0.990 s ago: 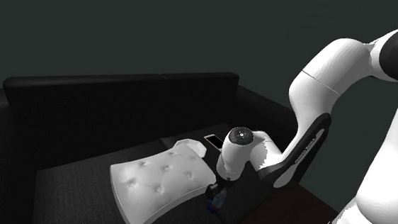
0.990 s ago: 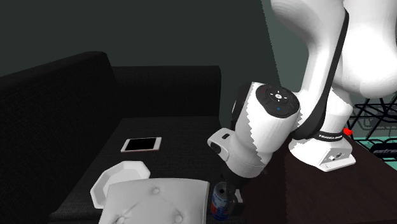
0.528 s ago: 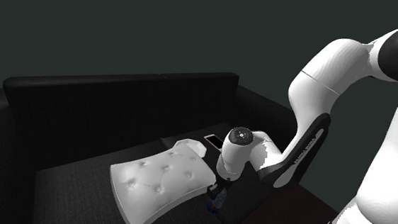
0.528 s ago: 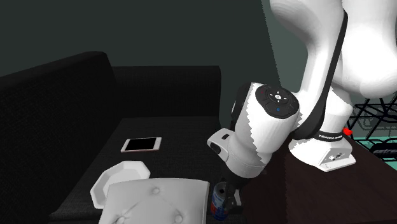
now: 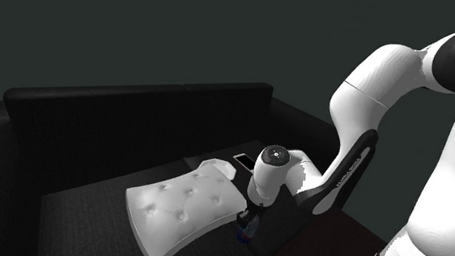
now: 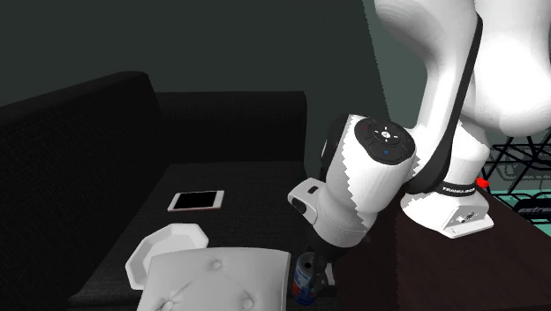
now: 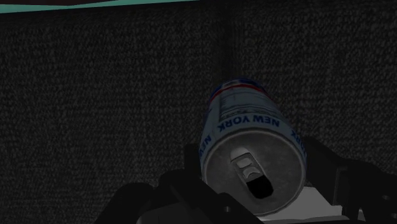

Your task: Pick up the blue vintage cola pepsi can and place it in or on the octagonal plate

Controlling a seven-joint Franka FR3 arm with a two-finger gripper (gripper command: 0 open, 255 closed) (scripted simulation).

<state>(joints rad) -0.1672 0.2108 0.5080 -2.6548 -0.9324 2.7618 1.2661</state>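
Observation:
A blue, white and red cola can [image 6: 305, 281] stands upright on the black sofa seat, right beside a white tufted cushion [image 6: 216, 281]. My black gripper [image 6: 315, 267] comes down over it, shut on the can. In the wrist view the two fingers [image 7: 191, 167] clasp the can [image 7: 245, 124] just below its silver top. From the shoulder view the can [image 5: 246, 229] sits under the white wrist, with the gripper [image 5: 249, 220] around it. The white octagonal plate [image 6: 164, 246] lies on the seat behind the cushion; its rim [image 5: 219, 164] peeks out past the cushion's far end.
A black-screened phone [image 6: 196, 201] lies flat on the seat beyond the plate. The sofa's black backrest [image 5: 137, 113] runs along the far side. The cushion [image 5: 182, 208] takes up much of the seat. The arm's base and stand [image 6: 450, 216] rise at the second exterior view's right.
The fingers have closed in on the can, and the wrist shifted very slightly. The can, plate, cushion and phone stay where they were.

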